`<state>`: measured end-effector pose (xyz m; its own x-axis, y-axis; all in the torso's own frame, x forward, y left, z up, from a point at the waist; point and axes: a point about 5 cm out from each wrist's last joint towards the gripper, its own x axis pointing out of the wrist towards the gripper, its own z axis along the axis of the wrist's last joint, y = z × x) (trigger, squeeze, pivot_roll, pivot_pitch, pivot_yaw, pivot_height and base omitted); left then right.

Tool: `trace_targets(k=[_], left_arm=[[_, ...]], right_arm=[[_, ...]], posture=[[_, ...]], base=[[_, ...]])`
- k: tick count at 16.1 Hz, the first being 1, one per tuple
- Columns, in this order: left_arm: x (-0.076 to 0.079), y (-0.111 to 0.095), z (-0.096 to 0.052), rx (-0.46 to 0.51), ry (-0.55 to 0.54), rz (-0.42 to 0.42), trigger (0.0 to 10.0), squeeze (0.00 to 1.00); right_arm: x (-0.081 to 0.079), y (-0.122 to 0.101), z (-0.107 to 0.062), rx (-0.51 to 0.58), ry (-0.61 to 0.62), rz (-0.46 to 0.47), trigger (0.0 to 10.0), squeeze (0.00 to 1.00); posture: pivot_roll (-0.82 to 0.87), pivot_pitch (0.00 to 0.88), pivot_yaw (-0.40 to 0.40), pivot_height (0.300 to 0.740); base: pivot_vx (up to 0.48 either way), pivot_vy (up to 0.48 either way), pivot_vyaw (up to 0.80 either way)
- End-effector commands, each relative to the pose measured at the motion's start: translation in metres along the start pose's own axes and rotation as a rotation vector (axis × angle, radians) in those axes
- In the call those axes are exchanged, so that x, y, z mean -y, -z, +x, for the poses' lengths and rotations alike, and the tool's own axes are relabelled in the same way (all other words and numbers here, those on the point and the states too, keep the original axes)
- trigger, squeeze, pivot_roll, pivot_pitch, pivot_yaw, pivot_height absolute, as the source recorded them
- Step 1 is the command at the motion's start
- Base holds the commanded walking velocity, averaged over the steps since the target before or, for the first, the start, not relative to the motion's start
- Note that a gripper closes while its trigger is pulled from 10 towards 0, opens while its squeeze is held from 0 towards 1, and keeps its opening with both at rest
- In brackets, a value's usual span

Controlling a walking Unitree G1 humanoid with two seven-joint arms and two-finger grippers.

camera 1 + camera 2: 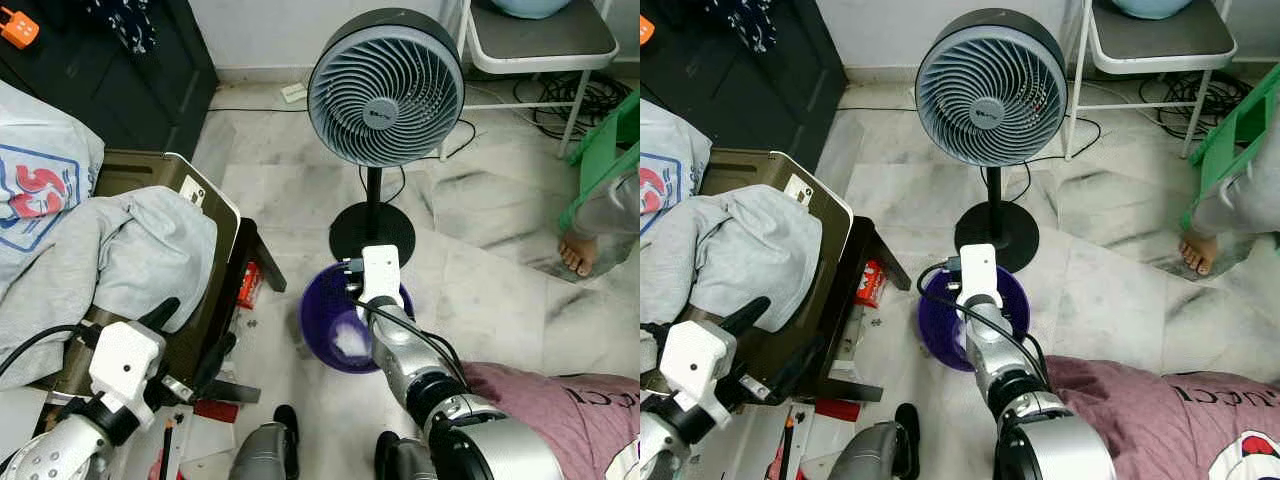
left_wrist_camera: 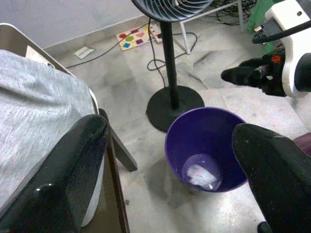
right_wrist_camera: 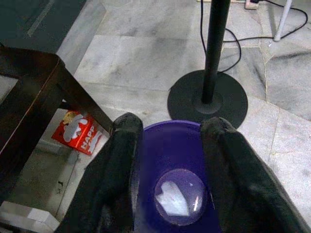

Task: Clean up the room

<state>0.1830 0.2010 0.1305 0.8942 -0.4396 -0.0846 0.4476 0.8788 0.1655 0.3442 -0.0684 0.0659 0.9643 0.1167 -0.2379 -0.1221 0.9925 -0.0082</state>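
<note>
A purple bin (image 1: 330, 335) stands on the marble floor (image 1: 480, 270), touching the round black foot of a standing fan (image 1: 385, 90). Down at the bottom of the bin lies a small white scrap of paper (image 3: 174, 198). The right gripper (image 3: 167, 160) hangs right above the bin, and its two black fingers are spread apart with nothing between them. The left gripper (image 2: 170, 165) is up beside a dark table (image 1: 215, 300), on the side away from the fan, and its fingers (image 2: 63, 179) are wide apart too, holding nothing. A grey piece of clothing (image 1: 130, 250) is piled on the table, on top of a brown box (image 1: 190, 185). A red packet (image 3: 80, 131) lies on the floor under the table, near the bin. A pink cloth (image 1: 570, 410) is spread on the floor on the other side of the bin from the table. Beyond the fan stands a white chair (image 1: 540, 45) with black cables (image 1: 570, 100) under it. A person's bare foot (image 1: 578, 252) rests on the floor by something green (image 1: 600, 150), well away from the bin.
</note>
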Motion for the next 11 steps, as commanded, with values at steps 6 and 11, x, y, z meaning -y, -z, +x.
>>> trace_targets(k=[6, 11], left_arm=[[0.011, 0.009, 0.023, 0.026, -0.011, -0.041, 10.0, 0.00], [0.025, 0.008, 0.057, 0.108, 0.003, -0.091, 10.0, 0.00]], right_arm=[[0.008, 0.009, -0.010, 0.066, -0.011, 0.044, 10.0, 1.00], [0.043, 0.009, -0.042, 0.206, 0.066, -0.024, 10.0, 1.00]], posture=[[0.21, 0.257, 0.102, 0.740], [0.09, 0.196, 0.102, 0.740]], base=[[0.000, 0.000, 0.00], [0.000, 0.000, 0.00]])
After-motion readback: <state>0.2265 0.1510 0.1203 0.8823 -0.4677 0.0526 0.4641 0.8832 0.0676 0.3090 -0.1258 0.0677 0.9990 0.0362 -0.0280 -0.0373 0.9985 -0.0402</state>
